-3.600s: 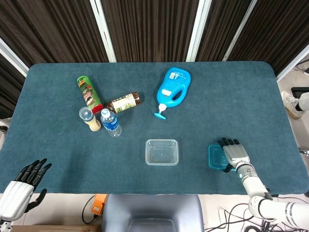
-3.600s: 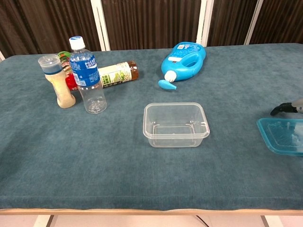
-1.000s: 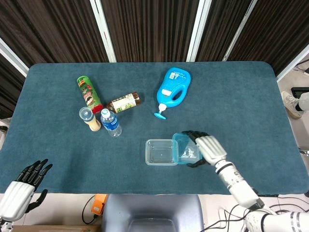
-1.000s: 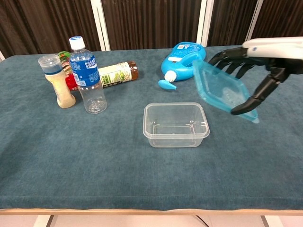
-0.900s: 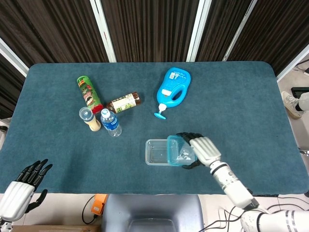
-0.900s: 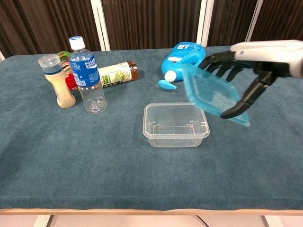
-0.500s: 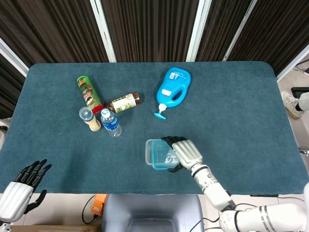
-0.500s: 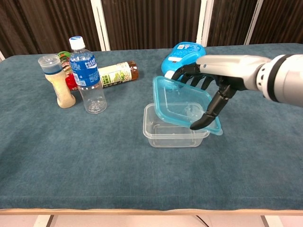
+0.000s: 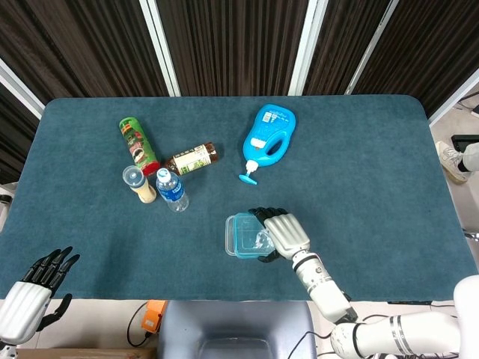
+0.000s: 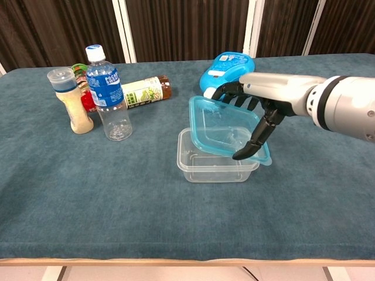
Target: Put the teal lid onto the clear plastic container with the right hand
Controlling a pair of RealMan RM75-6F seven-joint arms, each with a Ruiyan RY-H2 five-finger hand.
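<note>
Right now the right hand (image 10: 258,102) is gripping the flat rectangular teal plastic lid (image 10: 225,129), thumb on its near edge and fingers (image 10: 233,92) over the far edge. It is holding the lid tilted just above the clear rectangular plastic container (image 10: 199,164) on the blue-green table cloth (image 10: 117,193). Off the table's near corner, the left hand (image 9: 34,288) is hanging with fingers spread, holding nothing.

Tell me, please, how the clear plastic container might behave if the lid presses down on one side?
The clear plastic container looks thin-walled and empty, so probably light; it may tip or slide. The teal lid, held tilted by the right hand, would likely meet one rim first. The walls may flex.
</note>
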